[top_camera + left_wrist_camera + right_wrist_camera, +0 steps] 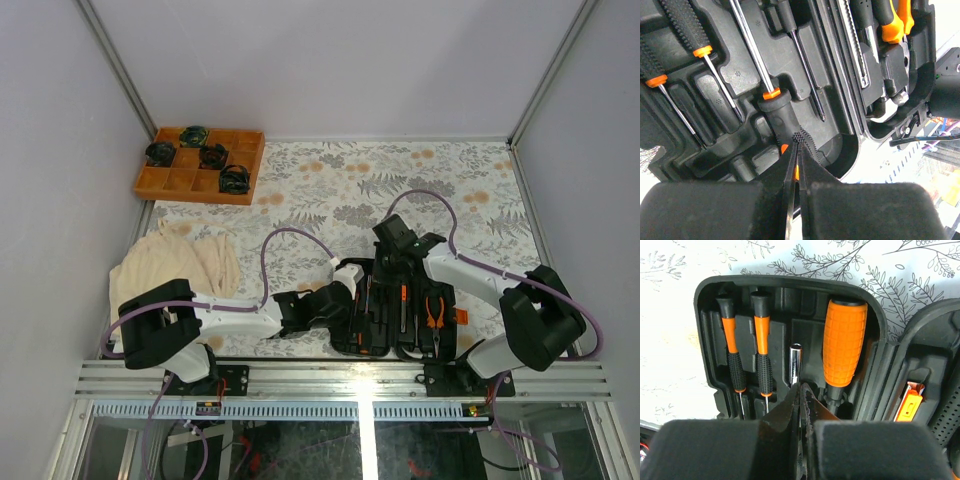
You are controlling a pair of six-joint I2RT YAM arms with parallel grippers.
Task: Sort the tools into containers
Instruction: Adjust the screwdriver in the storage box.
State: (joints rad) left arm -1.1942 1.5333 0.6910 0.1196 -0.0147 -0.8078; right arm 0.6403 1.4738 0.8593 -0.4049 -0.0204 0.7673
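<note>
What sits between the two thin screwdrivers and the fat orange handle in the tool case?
A shiny steel shaft lies slotted between the thin screwdrivers and the fat orange handle; the right wrist view shows it.

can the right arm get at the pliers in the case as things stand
Probably yes. The pliers lie uncovered in the right half of the open case, with nothing over them. The right gripper sits over the far end, looking shut, so it would need to open.

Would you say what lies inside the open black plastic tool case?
The black plastic tool case holds orange-and-black screwdrivers, a fat orange handle and orange-handled pliers; the right gripper hides some slots.
</note>
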